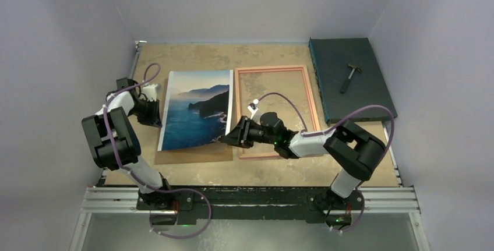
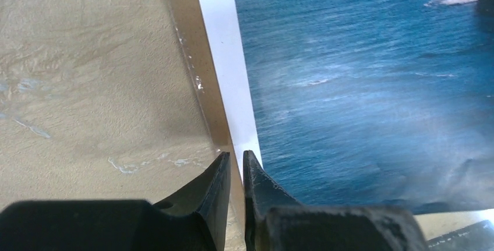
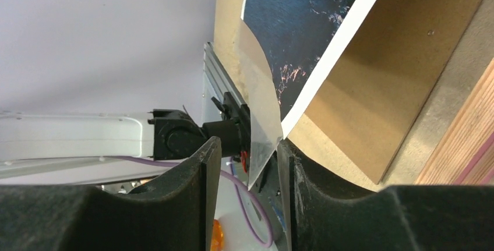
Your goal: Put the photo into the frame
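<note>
Pickup: your left gripper [image 2: 234, 161] is at the photo's 9 o'clock edge, not yet closed on it; your right gripper [image 3: 247, 146] straddles the curled 5 o'clock corner, not yet clamped. Next, likely: clamp, then carry it to the frame [image 1: 313, 102] at its 3 o'clock.

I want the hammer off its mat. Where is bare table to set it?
Bare table runs along the back wall behind the photo and the frame, and again between the frame and the near rail. Crowded at the photo: the left gripper at its left edge, the right gripper at its near right corner.
</note>
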`<state>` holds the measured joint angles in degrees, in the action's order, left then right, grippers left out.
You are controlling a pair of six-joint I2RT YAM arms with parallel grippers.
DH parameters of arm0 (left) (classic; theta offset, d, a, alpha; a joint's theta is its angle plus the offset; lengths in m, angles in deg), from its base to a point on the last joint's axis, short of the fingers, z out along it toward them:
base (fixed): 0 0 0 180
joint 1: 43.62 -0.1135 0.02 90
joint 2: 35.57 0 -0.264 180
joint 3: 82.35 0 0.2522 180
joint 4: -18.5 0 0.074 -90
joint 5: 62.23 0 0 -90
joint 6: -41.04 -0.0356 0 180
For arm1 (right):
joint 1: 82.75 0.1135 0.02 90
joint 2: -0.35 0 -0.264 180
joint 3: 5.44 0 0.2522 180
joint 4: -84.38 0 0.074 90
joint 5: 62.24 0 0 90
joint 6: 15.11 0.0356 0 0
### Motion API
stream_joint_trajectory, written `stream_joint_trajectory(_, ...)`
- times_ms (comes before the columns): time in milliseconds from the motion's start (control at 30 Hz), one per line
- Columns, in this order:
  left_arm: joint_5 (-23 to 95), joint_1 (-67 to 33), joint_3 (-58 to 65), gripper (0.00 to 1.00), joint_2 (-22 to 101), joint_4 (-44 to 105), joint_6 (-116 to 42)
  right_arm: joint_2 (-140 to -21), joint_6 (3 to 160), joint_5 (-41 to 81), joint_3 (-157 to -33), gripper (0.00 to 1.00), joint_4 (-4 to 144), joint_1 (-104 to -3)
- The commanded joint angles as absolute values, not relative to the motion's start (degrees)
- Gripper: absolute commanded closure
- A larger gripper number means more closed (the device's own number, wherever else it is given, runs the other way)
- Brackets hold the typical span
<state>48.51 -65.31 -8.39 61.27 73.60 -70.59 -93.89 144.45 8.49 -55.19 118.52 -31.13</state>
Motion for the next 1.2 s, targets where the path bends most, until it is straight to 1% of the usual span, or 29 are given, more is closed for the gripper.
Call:
stream_joint_trajectory(0, 50.0, -65.2, -6.9, 0.88, 59.1, 74.7, -70.8, -96.0, 146.3, 6.6, -56.8, 0.52, 123.8, -31.4)
stream_joint_trajectory(67, 49.7, -65.2, -8.0, 0.88, 59.1, 74.2, -71.2, -95.7, 147.0, 7.2, -55.1, 0.46, 127.1, -31.5)
stream_joint_trajectory(133, 49.5, -65.2, -9.2, 0.89, 59.2, 73.4, -71.6, -94.9, 147.0, 8.6, -54.2, 0.45, 128.1, -31.4)
stream_joint_trajectory(200, 49.4, -65.2, -10.0, 0.89, 59.6, 72.9, -71.6, -94.7, 146.9, 9.1, -54.3, 0.48, 127.2, -31.4)
stream_joint_trajectory(300, 49.6, -65.2, -10.4, 0.89, 59.9, 72.6, -71.5, -96.0, 147.2, 9.2, -55.4, 0.56, 126.5, -31.5)
stream_joint_trajectory(333, 49.6, -65.2, -10.4, 0.89, 59.9, 72.5, -71.5, -96.7, 147.5, 9.0, -55.9, 0.59, 126.2, -31.4)
stream_joint_trajectory(367, 49.7, -65.2, -10.4, 0.89, 59.9, 72.6, -71.5, -97.4, 147.9, 8.7, -56.2, 0.64, 126.3, -31.5)
stream_joint_trajectory(400, 49.8, -65.2, -10.4, 0.89, 59.8, 72.6, -71.6, -98.2, 148.3, 8.2, -56.7, 0.71, 126.4, -31.5)
stream_joint_trajectory(467, 50.4, -65.1, -10.2, 0.89, 59.7, 73.0, -71.8, -100.1, 149.2, 7.1, -58.0, 0.88, 126.0, -31.5)
stream_joint_trajectory(533, 50.8, -65.1, -9.5, 0.88, 59.5, 73.6, -72.3, -101.6, 149.5, 6.3, -59.4, 0.98, 125.8, -32.2)
stream_joint_trajectory(567, 51.4, -65.1, -8.5, 0.87, 59.4, 74.3, -72.8, -102.2, 149.7, 6.1, -60.0, 1.00, 125.8, -32.4)
stream_joint_trajectory(633, 52.9, -65.1, -6.3, 0.82, 58.8, 76.1, -73.9, -103.0, 150.1, 5.8, -61.2, 1.00, 125.6, -33.1)
stream_joint_trajectory(767, 59.2, -65.0, -0.7, 0.60, 55.5, 82.1, -79.8, -102.8, 150.3, 6.6, -63.0, 1.00, 124.7, -33.7)
stream_joint_trajectory(833, 62.5, -64.2, 0.9, 0.48, 52.6, 84.8, -84.9, -102.6, 150.3, 7.0, -64.1, 1.00, 123.8, -34.0)
stream_joint_trajectory(867, 64.2, -63.4, 1.1, 0.44, 50.7, 86.3, -89.7, -102.5, 150.4, 7.1, -64.6, 1.00, 123.5, -34.2)
stream_joint_trajectory(967, 65.5, -59.3, -0.7, 0.37, 44.1, 88.5, -97.7, -102.6, 151.3, 7.6, -65.9, 1.00, 122.8, -35.0)
stream_joint_trajectory(1167, 64.6, -48.4, -6.0, 0.34, 34.3, 90.6, -104.2, -101.3, 152.6, 9.3, -67.8, 1.00, 120.2, -36.1)
